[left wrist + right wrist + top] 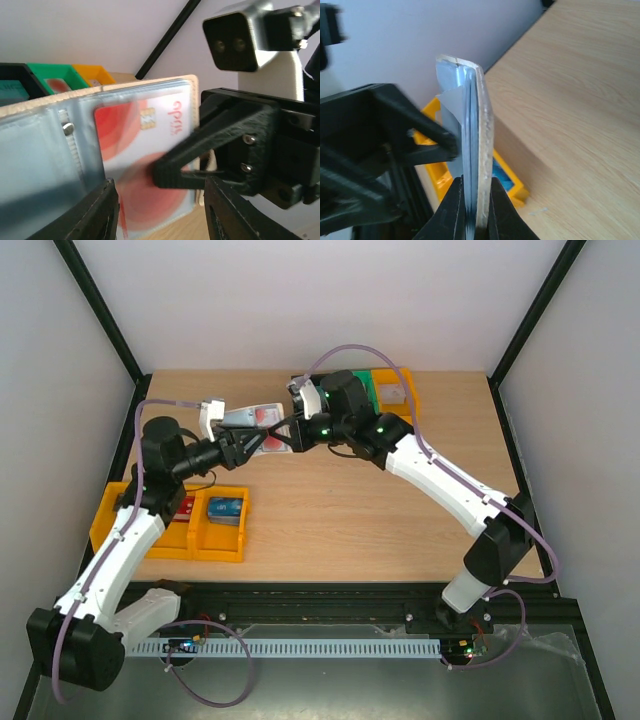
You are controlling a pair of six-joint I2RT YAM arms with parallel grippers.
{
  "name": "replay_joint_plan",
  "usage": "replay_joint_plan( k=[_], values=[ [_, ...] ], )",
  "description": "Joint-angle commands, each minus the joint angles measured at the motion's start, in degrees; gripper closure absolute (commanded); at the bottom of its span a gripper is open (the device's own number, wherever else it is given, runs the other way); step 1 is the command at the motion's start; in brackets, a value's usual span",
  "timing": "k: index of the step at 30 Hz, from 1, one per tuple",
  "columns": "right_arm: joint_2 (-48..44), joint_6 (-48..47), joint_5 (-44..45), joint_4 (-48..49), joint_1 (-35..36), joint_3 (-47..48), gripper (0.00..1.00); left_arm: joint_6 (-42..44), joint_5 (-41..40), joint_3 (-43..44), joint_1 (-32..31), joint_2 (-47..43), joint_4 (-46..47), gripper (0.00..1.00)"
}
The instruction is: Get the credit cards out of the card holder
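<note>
The card holder [243, 420] is held open and upright above the table's far left. It is cream-beige outside and blue-grey inside [45, 150]. A red and white card [135, 135] sits in its clear pocket. No dark grey card shows. My right gripper [285, 435] is shut on the holder's edge [485, 140], jaws on either side [476, 210]. One of its fingers [175, 172] lies across the card's face. My left gripper [262, 443] is open in front of the holder's inside [162, 215]. One of its fingers [435, 142] touches the pocket side.
A yellow bin [165, 540] stands at the near left with a blue card [226, 508] in it, also in the right wrist view [520, 187]. Green [372, 392] and yellow [402, 390] bins stand at the back right. Black frame posts edge the table.
</note>
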Motion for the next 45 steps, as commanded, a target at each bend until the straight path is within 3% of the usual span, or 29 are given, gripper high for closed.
replay_joint_plan(
  k=[1,15,24,31,37,43,45],
  values=[
    [-3.5,0.2,-11.5,9.1,0.0,-2.2,0.98,-6.0,5.5,-0.2,0.9,0.4,5.6,0.52],
    [-6.0,4.5,-29.6,22.5,-0.8,-4.9,0.98,-7.7,3.8,0.1,2.5,-0.1,2.9,0.43],
    [-6.4,9.6,-32.8,29.0,-2.5,-7.0,0.98,-6.8,4.6,0.2,3.3,0.0,1.3,0.44],
    [-4.9,10.1,-31.5,31.0,-1.9,-7.4,0.98,-5.8,12.4,1.1,-0.6,0.7,8.2,0.57],
    [-2.1,9.6,-25.1,30.5,-2.0,-6.3,0.98,-12.3,22.0,-0.3,-2.0,0.5,22.5,0.56],
    [1.4,10.2,-21.3,30.4,-1.9,-3.0,0.98,-13.0,23.4,0.0,-2.5,0.7,24.6,0.93],
    [1.6,9.6,-21.1,30.0,-1.9,-2.8,0.98,-12.8,23.4,-0.1,-2.5,0.5,24.4,0.98]
  ],
)
